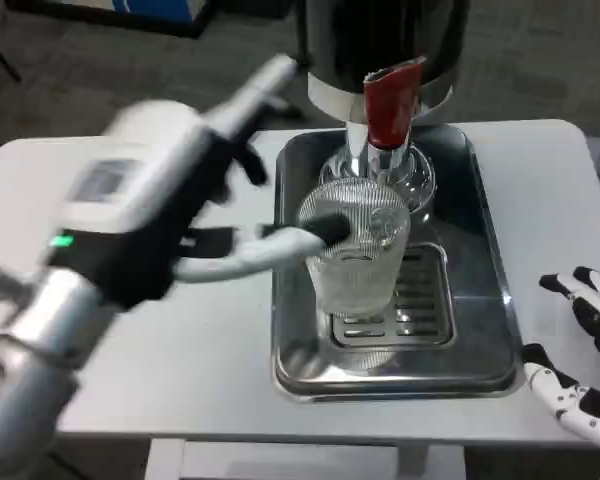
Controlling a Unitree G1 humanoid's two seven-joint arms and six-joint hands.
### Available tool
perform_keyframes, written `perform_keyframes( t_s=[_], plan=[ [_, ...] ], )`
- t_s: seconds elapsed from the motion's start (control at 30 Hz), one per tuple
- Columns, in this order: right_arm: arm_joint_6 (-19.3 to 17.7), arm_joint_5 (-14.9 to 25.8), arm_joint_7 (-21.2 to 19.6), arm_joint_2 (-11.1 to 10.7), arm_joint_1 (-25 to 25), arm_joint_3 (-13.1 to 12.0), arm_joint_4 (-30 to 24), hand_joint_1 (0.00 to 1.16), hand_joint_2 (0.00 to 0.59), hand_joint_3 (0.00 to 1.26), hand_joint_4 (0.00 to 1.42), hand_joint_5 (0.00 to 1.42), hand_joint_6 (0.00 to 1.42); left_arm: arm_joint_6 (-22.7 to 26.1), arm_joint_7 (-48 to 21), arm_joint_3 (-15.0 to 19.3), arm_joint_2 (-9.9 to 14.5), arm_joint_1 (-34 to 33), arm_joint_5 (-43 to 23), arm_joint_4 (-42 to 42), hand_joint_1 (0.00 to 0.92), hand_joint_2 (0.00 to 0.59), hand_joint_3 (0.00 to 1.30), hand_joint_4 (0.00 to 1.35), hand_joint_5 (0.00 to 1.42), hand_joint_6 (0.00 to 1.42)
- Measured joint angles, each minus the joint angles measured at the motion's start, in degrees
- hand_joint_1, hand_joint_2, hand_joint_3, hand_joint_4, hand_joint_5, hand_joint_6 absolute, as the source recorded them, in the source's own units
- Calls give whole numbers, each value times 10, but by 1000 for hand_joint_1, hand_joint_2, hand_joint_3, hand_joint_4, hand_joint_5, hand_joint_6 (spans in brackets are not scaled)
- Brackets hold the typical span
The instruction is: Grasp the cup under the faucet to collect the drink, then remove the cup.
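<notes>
A clear ribbed glass cup (pixel 358 255) stands upright on the grille of the steel drip tray (pixel 300 340), right under the chrome faucet (pixel 372 160) with its red lever (pixel 390 100). My left hand (pixel 150 210) is raised at the cup's left and looks blurred. Its fingers are spread: one black-tipped finger (pixel 280 245) reaches the cup's left wall near the rim, and another (pixel 260 90) points up toward the dispenser. Nothing is held in it. My right hand (pixel 580 350) hovers above the table's right front edge, fingers apart and empty.
The dark dispenser body (pixel 380 40) stands at the back of the tray, above the faucet. The white table (pixel 220 350) runs around the tray, with its front edge close below. Grey floor lies beyond the table.
</notes>
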Motion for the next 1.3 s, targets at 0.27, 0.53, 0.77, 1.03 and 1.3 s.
perform_keyframes(
  t_s=[0.27,0.53,0.77,1.03,1.3],
  plan=[
    [1,0,0,0,-2,9,0,380,494,109,0,0,50,-3,-7,9,2,43,-12,-23,214,145,528,594,848,1104],
    [2,-1,0,0,-4,10,0,382,494,106,0,0,50,-9,-5,59,-5,53,-81,-49,161,138,624,637,813,1024],
    [3,-2,0,1,-9,14,0,382,494,106,0,0,50,36,-54,100,5,-60,-265,-29,30,131,435,441,542,537],
    [8,-6,-4,1,-13,17,1,382,494,106,0,0,50,126,-183,93,35,-156,-457,6,0,122,339,314,425,385],
    [10,-7,-5,2,-14,22,1,383,494,114,0,0,50,170,-250,60,42,-211,-499,44,0,115,315,276,391,336]
  ],
)
